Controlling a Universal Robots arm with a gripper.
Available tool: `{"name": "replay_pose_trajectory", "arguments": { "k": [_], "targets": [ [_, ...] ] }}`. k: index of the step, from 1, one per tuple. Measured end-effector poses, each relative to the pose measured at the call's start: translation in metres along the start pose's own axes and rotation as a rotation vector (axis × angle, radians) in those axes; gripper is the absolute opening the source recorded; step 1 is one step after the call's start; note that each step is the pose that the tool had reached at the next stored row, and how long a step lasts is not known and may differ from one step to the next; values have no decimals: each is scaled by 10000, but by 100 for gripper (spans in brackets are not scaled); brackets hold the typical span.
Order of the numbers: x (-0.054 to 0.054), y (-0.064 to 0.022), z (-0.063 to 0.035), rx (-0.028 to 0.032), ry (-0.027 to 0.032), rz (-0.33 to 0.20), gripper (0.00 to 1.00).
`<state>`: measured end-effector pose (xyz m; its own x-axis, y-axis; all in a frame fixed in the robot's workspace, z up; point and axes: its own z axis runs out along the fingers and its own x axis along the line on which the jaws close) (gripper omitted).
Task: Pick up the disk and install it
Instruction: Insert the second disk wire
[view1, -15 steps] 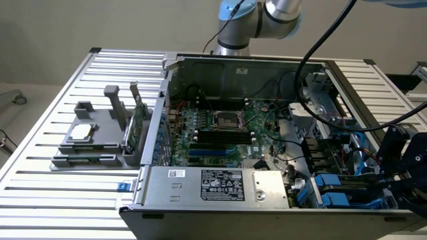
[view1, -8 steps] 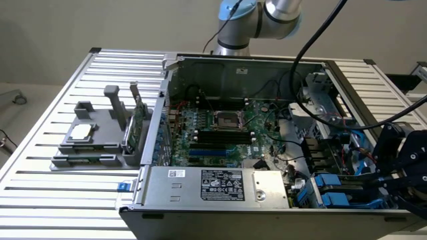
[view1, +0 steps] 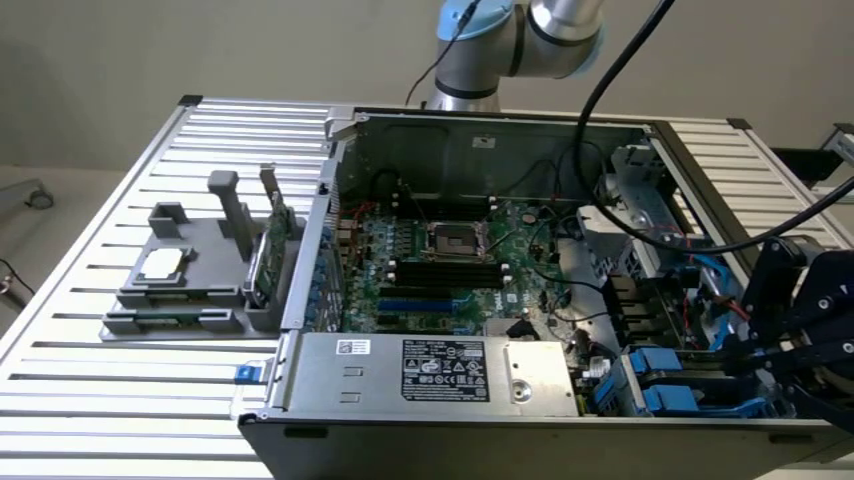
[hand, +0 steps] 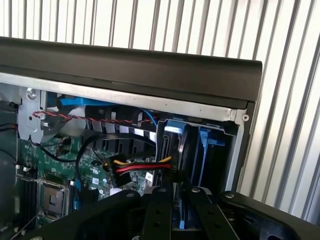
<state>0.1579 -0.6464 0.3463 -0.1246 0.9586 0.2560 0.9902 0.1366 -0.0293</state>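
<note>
Gripper (hand: 179, 196) narrow, clamped on the disk (hand: 186, 150); disk edge-up, long axis straight ahead into drive bay (hand: 220, 145) at computer case (hand: 150, 75) corner.

— What do you look like?
— My arm (view1: 554, 30) is silver-grey tube, with a pale blue cap (view1: 461, 18) on one joint and a thick black cable (view1: 627, 60) hanging off it.
— And your gripper (hand: 177, 192)?
— Matte black, with flat linked fingers (hand: 157, 215) (round screw heads at the pivots).
</note>
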Motion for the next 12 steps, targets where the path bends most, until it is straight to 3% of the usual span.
{"name": "replay_pose_trajectory", "arguments": {
  "k": [8, 10, 12],
  "targets": [
    [76, -65, 22, -49, -452, 1, 16],
    [111, -84, 32, -74, -591, -1, 16],
    [155, -96, 44, -99, -770, -2, 16]
  ]
}}
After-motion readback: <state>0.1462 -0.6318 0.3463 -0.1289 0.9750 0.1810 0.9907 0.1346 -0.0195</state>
